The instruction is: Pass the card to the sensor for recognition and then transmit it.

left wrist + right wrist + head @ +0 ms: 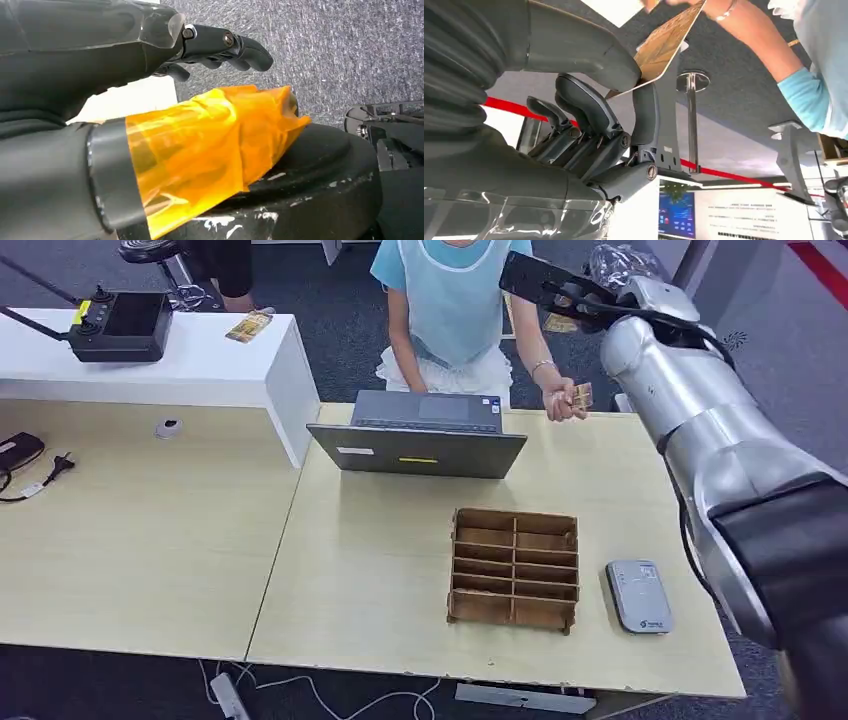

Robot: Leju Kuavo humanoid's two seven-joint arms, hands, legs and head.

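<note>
Right wrist view: right robot hand [624, 100] pinches a brown card [664, 42] between the thick thumb and a dark finger, other fingers curled below. Beyond the card is a person's hand [664, 2] at the frame edge, clear of it.

Head view: right arm is raised at the far right of the desk [400, 580], robot hand up by the person [450, 300] standing behind the laptop [420, 440]. That person's hand [562, 400] holds a second card [582, 395] just over the far desk edge.

Left robot hand [220, 47] hangs low beside the robot; fingers open, holding nothing.

Step looks like taking the card at the handover. To do it well:
- confirm the pinch is firm before pulling away, only a corner is held
- keep the card flat, bring it down and near to the grey card sensor [638, 595] at the near right of the desk
- lay the card face over the sensor top and pause for the read
- stay wide of the wooden divided tray [514, 568] just left of the sensor

Counts:
- cards: 3 seen (one in the robot hand, one in the person's hand, one [250, 327] on the white raised shelf [200, 370] far left)
- sensor: 1
- tray: 1
- laptop: 1
- black controller [118, 326] on the shelf: 1
</note>
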